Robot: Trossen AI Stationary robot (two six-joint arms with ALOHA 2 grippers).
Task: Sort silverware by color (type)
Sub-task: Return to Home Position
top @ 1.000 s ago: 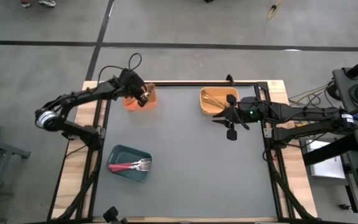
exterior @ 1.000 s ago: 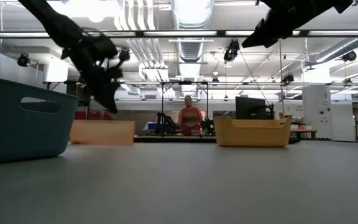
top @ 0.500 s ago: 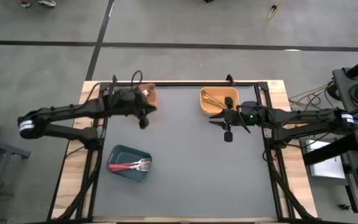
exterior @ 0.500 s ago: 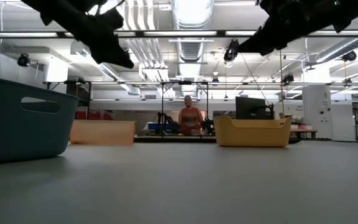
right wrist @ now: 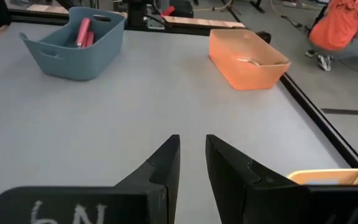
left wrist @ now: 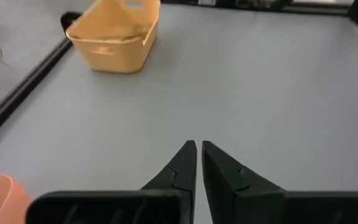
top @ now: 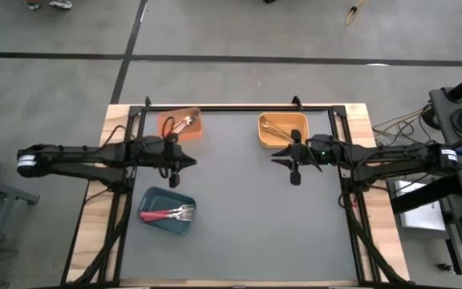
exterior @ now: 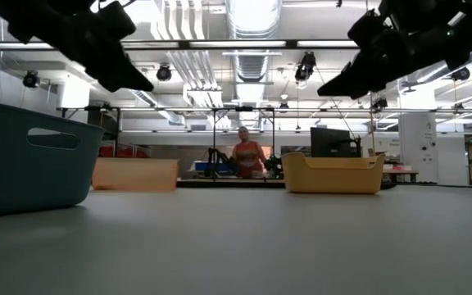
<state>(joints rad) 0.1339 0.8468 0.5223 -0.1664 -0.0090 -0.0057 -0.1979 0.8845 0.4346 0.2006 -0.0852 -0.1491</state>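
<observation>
Surface [top: 247, 221]: no loose fork seen on it; sorting judged complete.

Teal bin [top: 152, 194], near left: pink forks [top: 172, 213] inside.
Orange bin [top: 200, 128], far left: silver forks [top: 184, 123] inside.
Yellow bin [top: 261, 133], far right: gold forks [top: 275, 128] inside.

Left end effector [left wrist: 197, 148]: fingers almost pressed together, empty, raised between orange and teal bins. Risk: low retraction sweep clips a rim, shifts or tips that bin, spills forks.

Right end effector [right wrist: 192, 142]: fingers narrowly spread, empty, raised just near of yellow bin. Risk: same, against the yellow bin's wall.
</observation>
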